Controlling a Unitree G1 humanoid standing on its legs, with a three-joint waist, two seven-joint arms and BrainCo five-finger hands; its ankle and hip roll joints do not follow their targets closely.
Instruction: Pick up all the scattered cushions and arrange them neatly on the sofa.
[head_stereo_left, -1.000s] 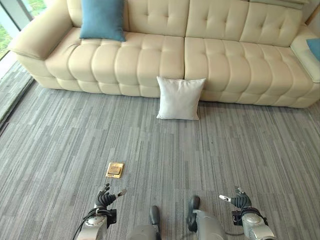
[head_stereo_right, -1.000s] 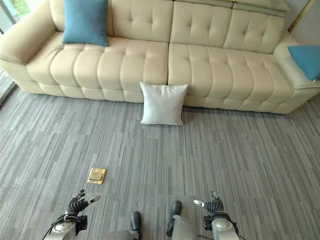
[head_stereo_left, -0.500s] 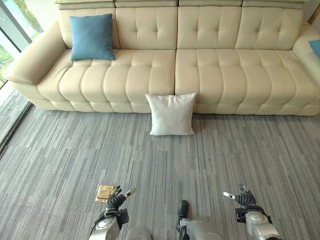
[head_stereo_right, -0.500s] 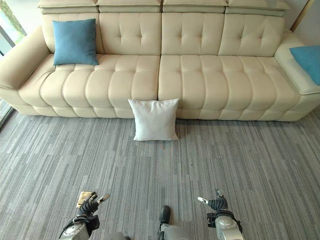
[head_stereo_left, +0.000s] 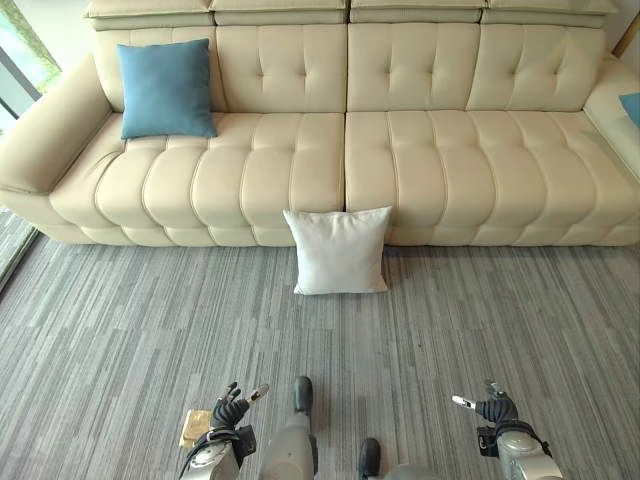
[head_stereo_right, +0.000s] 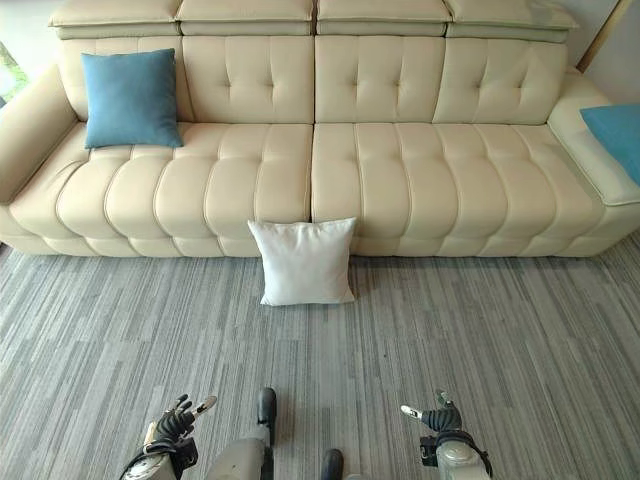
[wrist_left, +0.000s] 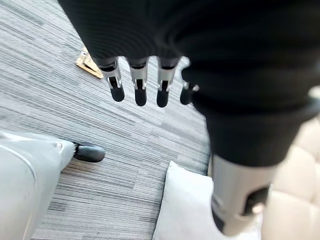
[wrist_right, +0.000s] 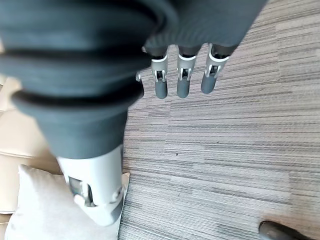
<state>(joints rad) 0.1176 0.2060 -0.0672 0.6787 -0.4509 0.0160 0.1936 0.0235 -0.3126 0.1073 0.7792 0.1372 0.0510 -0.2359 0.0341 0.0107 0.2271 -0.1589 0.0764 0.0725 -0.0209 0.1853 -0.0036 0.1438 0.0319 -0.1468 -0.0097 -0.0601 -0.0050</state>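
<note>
sofa (head_stereo_right: 400, 170): 1; white cushion (head_stereo_right: 301, 262): 1; blue cushions (head_stereo_right: 130, 98): 2, second (head_stereo_right: 617, 135) partly cut off; brass floor plate (head_stereo_left: 195, 428): 1, half hidden

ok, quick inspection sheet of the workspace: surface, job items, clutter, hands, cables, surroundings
Surface: grey striped carpet, bare ahead of the robot.
Job's things: white cushion upright on the carpet, leaning on the front of the cream sofa; blue cushion upright at the sofa's left end; second blue cushion at its right end, partly cut off.
Clutter: brass floor plate by the left hand.
Hands: left hand and right hand low, fingers relaxed, holding nothing.
Cables: black ones looped around both wrists.
Surroundings: window at far left.
</note>
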